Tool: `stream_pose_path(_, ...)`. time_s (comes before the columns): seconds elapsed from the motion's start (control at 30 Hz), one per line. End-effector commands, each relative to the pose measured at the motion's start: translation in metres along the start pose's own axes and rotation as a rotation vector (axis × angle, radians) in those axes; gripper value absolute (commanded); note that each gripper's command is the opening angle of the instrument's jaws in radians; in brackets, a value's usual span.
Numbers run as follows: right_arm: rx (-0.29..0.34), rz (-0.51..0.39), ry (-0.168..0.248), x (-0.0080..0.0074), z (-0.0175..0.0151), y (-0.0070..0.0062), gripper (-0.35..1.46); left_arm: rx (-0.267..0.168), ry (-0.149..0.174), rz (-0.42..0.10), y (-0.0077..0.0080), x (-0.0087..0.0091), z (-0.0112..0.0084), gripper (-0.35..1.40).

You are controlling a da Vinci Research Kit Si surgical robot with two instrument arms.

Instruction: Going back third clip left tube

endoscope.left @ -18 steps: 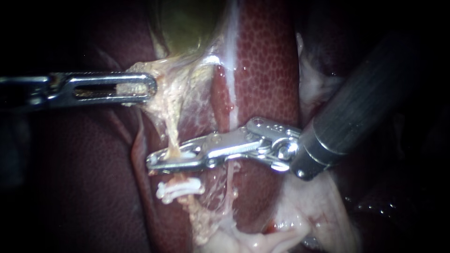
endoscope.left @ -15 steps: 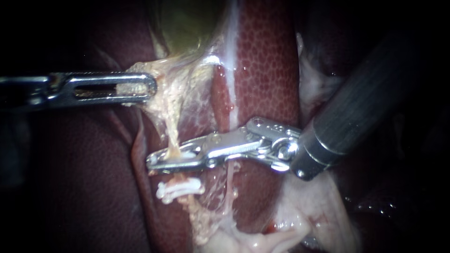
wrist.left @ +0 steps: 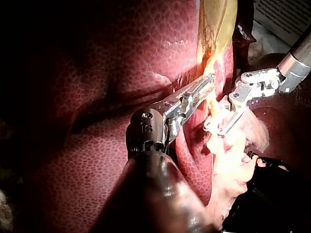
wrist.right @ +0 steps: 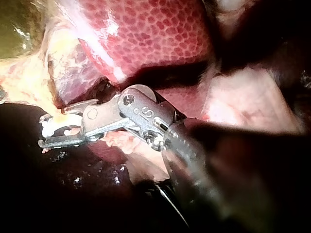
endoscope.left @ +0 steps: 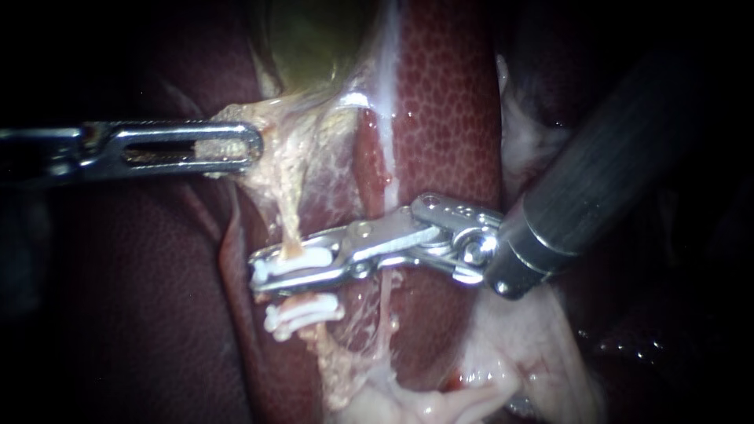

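Now the jaws part off the clip

Our right instrument (endoscope.left: 259, 272) has spread its jaws slightly, baring the white clip (endoscope.left: 297, 262) seated on the left tube (endoscope.left: 289, 220) (just above another clip (endoscope.left: 302, 316)). We judge it ready to back away. Our left instrument (endoscope.left: 236, 147) stays pinching pale tissue (endoscope.left: 275, 149).

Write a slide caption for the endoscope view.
Left instrument grips pale tissue; right instrument, jaws open, brackets a white clip on a tube, above a second clip.

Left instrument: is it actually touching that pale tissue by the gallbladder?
Touching. Endoscope view: the left instrument has its jaws shut on the pale tissue, seen inside the slot.
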Motion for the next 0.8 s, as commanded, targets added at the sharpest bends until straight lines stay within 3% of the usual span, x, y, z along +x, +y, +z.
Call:
stream_pose_path(0.03, -0.009, -0.004, 0.004, 0.0000, 0.0002, 0.0000, 0.40, 0.000, 0.000, 0.000, 0.0000, 0.0000, 0.0000, -0.35)
stream_pose_path(0.23, -0.047, -0.039, 0.015, 0.0000, 0.0002, 0.0007, 0.54, 0.000, 0.000, 0.000, 0.0000, 0.0000, 0.0000, -0.35)
stream_pose_path(0.5, -0.085, -0.044, 0.025, -0.0002, -0.0015, 0.0020, 0.58, -0.001, 0.000, 0.000, -0.0002, 0.0000, -0.0001, -0.35)
stream_pose_path(0.8, -0.106, -0.086, 0.031, 0.0007, -0.0054, 0.0008, 0.60, 0.002, 0.001, 0.000, -0.0002, 0.0000, -0.0002, -0.35)
